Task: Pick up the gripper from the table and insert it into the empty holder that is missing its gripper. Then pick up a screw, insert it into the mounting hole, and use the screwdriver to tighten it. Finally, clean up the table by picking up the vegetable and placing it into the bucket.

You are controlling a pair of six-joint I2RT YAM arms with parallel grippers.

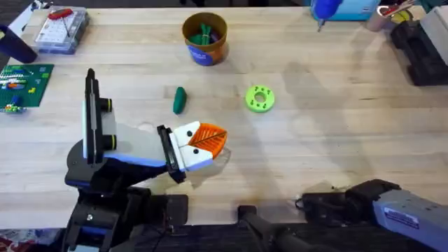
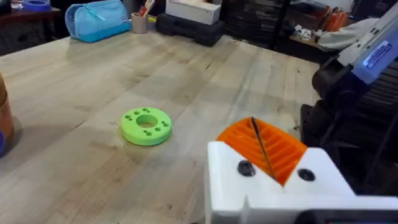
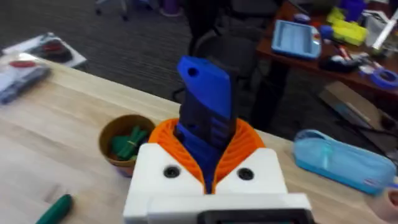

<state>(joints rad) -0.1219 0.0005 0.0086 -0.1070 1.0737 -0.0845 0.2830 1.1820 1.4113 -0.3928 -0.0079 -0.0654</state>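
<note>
We see the bucket cut by the left wrist view's edge, a brown-and-blue sliver only. Its green contents are too small overhead for us to tell apart. The screwdriver is gripped in the right gripper; its lower body sits hidden between the orange pads, and we cannot see the bit. Overhead, the screwdriver runs past the top edge, blurred. The vegetable is clipped at the right wrist view's edge. Contents of the clear parts box are too small to read.
</note>
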